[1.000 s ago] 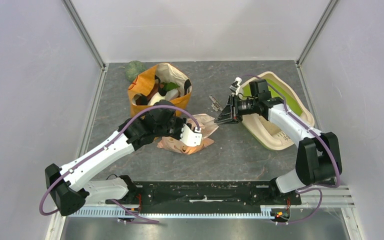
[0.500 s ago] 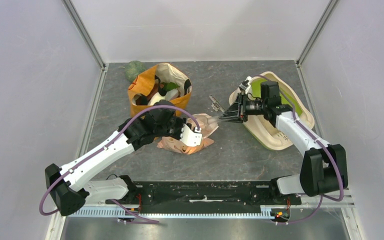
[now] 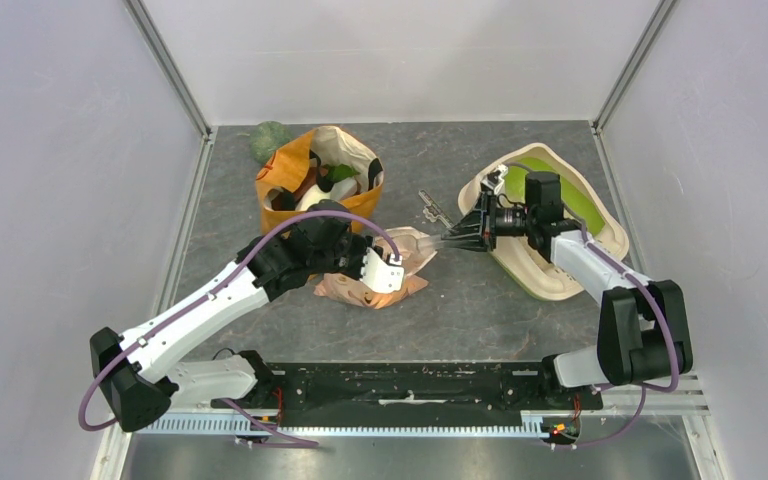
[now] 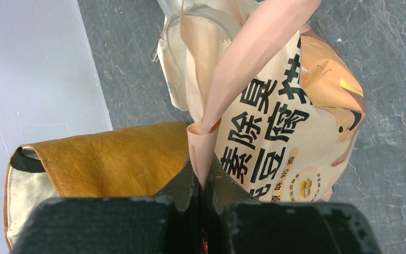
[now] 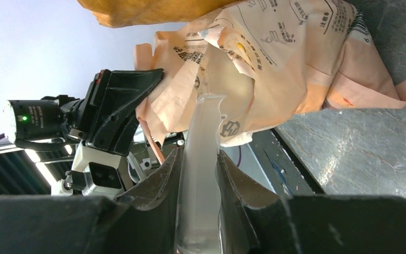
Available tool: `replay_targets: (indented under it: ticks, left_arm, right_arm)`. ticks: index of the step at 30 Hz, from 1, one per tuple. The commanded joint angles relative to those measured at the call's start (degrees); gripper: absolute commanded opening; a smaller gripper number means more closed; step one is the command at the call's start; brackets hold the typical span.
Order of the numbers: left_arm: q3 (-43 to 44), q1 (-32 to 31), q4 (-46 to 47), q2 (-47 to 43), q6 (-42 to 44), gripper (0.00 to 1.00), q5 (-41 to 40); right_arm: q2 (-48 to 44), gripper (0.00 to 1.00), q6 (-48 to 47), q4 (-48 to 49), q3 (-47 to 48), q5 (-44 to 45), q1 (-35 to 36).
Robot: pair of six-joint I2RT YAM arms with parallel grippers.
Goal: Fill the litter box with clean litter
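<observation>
Top external view: your 2 arms meet at a peach litter bag (image 3: 415, 255) at frame centre, with the litter box (image 3: 550, 285) to its right.
Your left gripper (image 4: 203, 177) is pinched tight on a fold of the bag's top edge. Your right gripper (image 5: 198, 159), partly closed, clamps a translucent white tool (image 5: 201, 137) whose tip reaches the bag's mouth. The cream box, its green hood (image 3: 578, 208) toward the top, lies at right centre under the right arm. An orange shopping bag (image 3: 295, 195) stands upper left of the litter bag.
</observation>
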Motion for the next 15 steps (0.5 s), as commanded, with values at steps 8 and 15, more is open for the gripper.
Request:
replay_targets:
  ticks: [8, 15]
  left_arm:
    - [0.69, -0.11, 1.33, -0.79, 0.87, 0.02, 1.20]
    - [1.30, -0.08, 1.00, -0.60, 0.79, 0.02, 0.93]
  right_arm:
    - [-5.68, 0.00, -10.04, -14.14, 2.50, -4.65, -4.11]
    - [-8.81, 0.00, -5.27, -8.82, -1.06, -6.21, -7.59]
